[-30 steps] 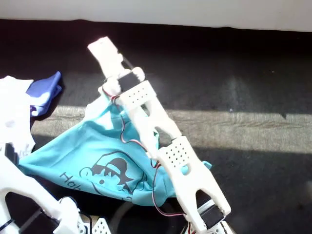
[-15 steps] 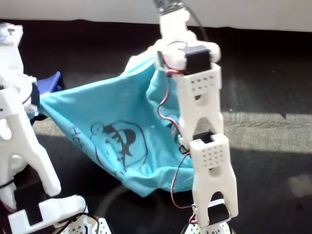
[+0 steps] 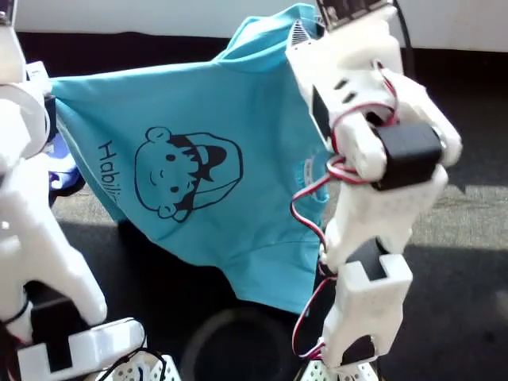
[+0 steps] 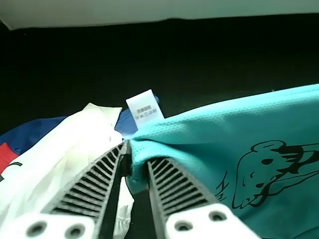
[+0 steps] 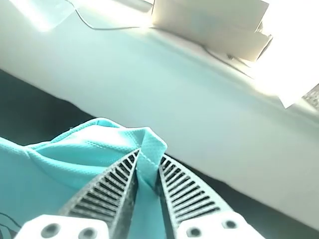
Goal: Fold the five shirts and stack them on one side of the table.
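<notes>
Dark table (image 3: 468, 270) partly hidden behind held-up teal shirt (image 3: 254, 119).

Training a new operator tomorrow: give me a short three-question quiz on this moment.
1. True or false: the left end effector and the right end effector are both shut on the turquoise mesh shirt with a cartoon print.
2. The shirt is: A) flat on the table, B) held up between both arms, C) folded.
3. Fill in: the garment beside the blue cloth is ___.
Key: 1 true; 2 B; 3 white.
</notes>
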`<action>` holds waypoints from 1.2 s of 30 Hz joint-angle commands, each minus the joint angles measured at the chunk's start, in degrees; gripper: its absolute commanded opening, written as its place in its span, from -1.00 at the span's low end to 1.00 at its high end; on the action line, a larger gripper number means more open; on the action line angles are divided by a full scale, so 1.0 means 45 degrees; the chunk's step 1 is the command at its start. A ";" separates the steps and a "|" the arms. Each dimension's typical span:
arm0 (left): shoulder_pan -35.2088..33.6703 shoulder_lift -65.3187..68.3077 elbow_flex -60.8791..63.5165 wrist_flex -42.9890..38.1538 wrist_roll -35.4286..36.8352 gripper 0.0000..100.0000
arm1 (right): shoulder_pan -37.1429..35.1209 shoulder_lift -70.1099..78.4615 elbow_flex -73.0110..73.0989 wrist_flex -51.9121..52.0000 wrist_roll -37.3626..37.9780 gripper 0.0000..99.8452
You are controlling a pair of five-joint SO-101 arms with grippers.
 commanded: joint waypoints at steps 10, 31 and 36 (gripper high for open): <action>0.0147 -0.3878 -0.0420 0.0117 0.0020 -0.98 | 0.0225 -0.4816 -0.1358 -0.0264 0.1875 -0.99; 0.0166 -0.8020 0.2686 0.0000 0.0020 -0.98 | 0.1397 -0.6691 -0.1358 -0.0381 0.0977 -0.99; 0.0166 -0.8703 0.2686 -0.0156 0.0020 -0.98 | 0.1397 -0.7433 -0.1358 -0.0479 0.0996 -0.99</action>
